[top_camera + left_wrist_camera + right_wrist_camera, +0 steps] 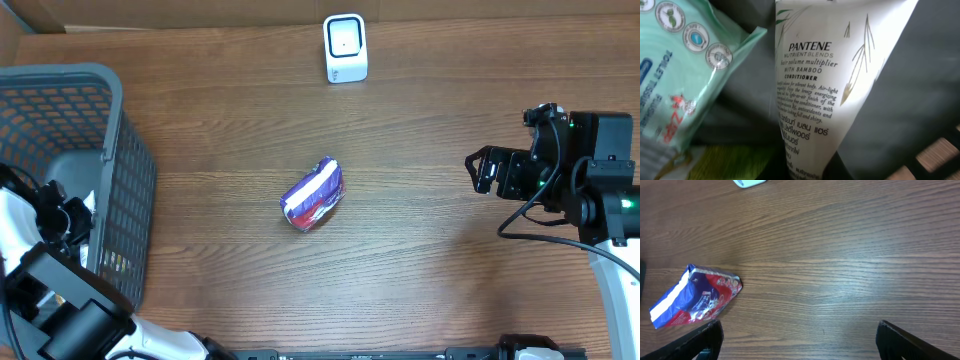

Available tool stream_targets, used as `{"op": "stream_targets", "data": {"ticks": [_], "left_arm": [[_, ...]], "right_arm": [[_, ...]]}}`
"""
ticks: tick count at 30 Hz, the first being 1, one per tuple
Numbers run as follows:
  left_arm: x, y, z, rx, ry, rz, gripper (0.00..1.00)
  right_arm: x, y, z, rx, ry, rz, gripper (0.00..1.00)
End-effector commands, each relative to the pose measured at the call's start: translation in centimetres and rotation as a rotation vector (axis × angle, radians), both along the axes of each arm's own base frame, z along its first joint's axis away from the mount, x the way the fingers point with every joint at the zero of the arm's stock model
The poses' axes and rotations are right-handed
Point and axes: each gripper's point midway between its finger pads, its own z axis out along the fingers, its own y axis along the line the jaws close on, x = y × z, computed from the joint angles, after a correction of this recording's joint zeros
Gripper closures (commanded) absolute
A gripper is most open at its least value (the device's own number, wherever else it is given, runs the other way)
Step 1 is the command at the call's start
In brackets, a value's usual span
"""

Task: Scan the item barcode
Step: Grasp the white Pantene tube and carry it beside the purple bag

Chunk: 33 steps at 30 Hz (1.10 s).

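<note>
Since sth needs scanning, left gripper (pixel 62 212) presses shut by the tube (pixel 835 75) in the lower-left basket (pixel 130 160), while right gripper (pixel 480 170) waits spread.

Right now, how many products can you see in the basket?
2: a Pantene conditioner tube at the middle of the left wrist view and a green wipes pack to its left. A yellow-green patch below them may be another; more may be hidden.
</note>
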Motion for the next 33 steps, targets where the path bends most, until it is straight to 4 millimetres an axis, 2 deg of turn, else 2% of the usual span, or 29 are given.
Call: {"op": "stream_targets", "data": {"ticks": [1,5,6,9,12,14,17,19,21,24,26,28,29,33], "left_arm": [[2.9,2.1,4.9,0.061,-0.097,0.051,0.96],[6.3,2.4,12.1,0.107,-0.239,0.035,0.96],[7.9,1.7,15.8,0.121,-0.322,0.007,0.96],[9.8,-0.2,22.1,0.166,-0.442,-0.03,0.96],[10.9,-3.4,28.0,0.215,-0.547,-0.079,0.96],[11.2,-6.0,31.0,0.224,-0.609,-0.105,0.96],[11.6,-10.7,33.8,0.201,-0.676,-0.162,0.96],[11.8,-14.4,34.3,0.159,-0.686,-0.227,0.96],[12.2,-17.6,33.9,0.117,-0.671,-0.304,0.96],[13.2,-22.9,32.2,0.066,-0.618,-0.443,0.96],[13.6,-25.5,30.2,0.069,-0.544,-0.51,0.96],[13.7,-27.3,27.9,0.085,-0.457,-0.551,0.96],[13.5,-28.5,25.5,0.104,-0.366,-0.576,0.96],[13.2,-31.0,19.4,0.111,-0.189,-0.662,0.96]], "right_arm": [[0.4,0.2,1.0,0.003,-0.031,0.008,0.02],[0.4,0.2,1.0,0.003,-0.031,0.008,0.02],[0.3,0.2,1.0,0.003,-0.031,0.008,0.02],[0.3,0.2,1.0,0.003,-0.03,0.008,0.02],[0.3,0.2,1.0,0.003,-0.03,0.008,0.02],[0.3,0.2,1.0,0.003,-0.03,0.008,0.02],[0.3,0.2,1.0,0.003,-0.03,0.008,0.02],[0.3,0.2,1.0,0.003,-0.027,0.008,0.02],[0.2,0.2,0.9,0.003,-0.024,0.008,0.02],[0.2,0.2,0.9,0.004,-0.022,0.008,0.02],[0.2,0.2,0.9,0.004,-0.021,0.008,0.02],[0.2,0.2,0.9,0.003,-0.019,0.008,0.02],[0.1,0.2,0.8,0.004,-0.017,0.008,0.02],[0.2,0.2,0.8,0.004,-0.015,0.008,0.02]]}}
